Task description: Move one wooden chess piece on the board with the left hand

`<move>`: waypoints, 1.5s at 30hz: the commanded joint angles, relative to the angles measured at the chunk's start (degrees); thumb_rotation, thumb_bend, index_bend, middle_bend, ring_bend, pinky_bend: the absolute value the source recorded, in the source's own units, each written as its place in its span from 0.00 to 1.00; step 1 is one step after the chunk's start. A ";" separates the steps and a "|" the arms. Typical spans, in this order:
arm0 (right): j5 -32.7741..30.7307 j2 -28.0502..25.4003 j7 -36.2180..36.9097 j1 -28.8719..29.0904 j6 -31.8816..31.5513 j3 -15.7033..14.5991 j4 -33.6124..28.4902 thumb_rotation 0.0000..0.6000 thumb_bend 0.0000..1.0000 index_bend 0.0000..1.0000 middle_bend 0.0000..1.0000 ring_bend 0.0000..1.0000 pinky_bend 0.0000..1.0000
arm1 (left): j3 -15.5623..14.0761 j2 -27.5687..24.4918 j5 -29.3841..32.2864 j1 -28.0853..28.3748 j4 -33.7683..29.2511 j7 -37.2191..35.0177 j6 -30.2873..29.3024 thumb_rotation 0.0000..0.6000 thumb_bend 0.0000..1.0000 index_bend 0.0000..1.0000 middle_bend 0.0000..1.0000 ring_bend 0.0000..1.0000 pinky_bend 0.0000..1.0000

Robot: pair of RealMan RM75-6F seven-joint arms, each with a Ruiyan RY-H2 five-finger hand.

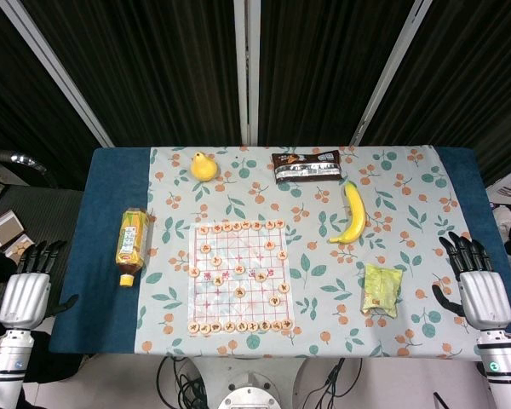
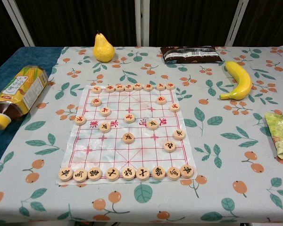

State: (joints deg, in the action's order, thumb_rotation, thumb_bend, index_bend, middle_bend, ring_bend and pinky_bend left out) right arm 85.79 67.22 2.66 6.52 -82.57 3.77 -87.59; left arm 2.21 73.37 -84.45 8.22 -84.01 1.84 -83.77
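Wooden chess pieces, round pale discs with black or red characters [image 2: 128, 138], sit on a thin white paper board with a red grid [image 2: 99, 155], which lies flat on the middle of a floral tablecloth with orange fruit and green leaves [image 1: 324, 332], forward and to the right of the left hand. A full row of discs lines the near edge of the board and another the far edge, with scattered pieces between them and open squares around most of the middle ones. The metallic left hand with black fingers [image 1: 27, 285] hangs off the table's left edge, fingers apart and straight, holding nothing; between it and the board lies a bare strip of dark blue table [image 1: 89, 281]. On that strip, to the right of the left hand, a plastic tea bottle with a yellow label and yellow cap [image 1: 130, 245] lies on its side. The right hand [image 1: 479, 285] hangs over the table near the right edge, likewise spread and empty. Near it lies a crinkled light green snack packet [image 1: 381, 289]; further forward are a smooth curved yellow banana [image 1: 354, 213], a glossy dark brown wrapped bar [image 1: 306, 166] and a yellow pear [image 1: 204, 166].
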 commanded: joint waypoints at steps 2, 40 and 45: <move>-0.44 -0.28 0.28 -0.19 -0.38 0.35 0.02 1.00 0.23 0.00 0.00 0.00 0.00 | 0.09 0.02 0.07 0.02 -0.04 -0.07 0.16 1.00 0.13 0.06 0.08 0.00 0.00; -3.47 -2.28 9.29 -1.36 -1.82 3.17 6.37 1.00 0.22 0.00 0.00 0.00 0.00 | 9.93 14.15 20.84 31.15 -13.06 27.58 33.98 1.00 0.13 0.14 0.07 0.00 0.00; -3.62 -2.51 10.47 -1.82 -2.53 3.43 7.32 1.00 0.22 0.00 0.00 0.00 0.00 | 10.46 17.73 25.01 35.16 -10.36 27.55 36.90 1.00 0.13 0.14 0.07 0.00 0.00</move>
State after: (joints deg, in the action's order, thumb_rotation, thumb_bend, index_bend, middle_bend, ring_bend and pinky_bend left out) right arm 82.20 64.76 13.03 4.79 -84.99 7.14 -80.35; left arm 12.22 89.71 -60.89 41.95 -95.61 29.14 -48.08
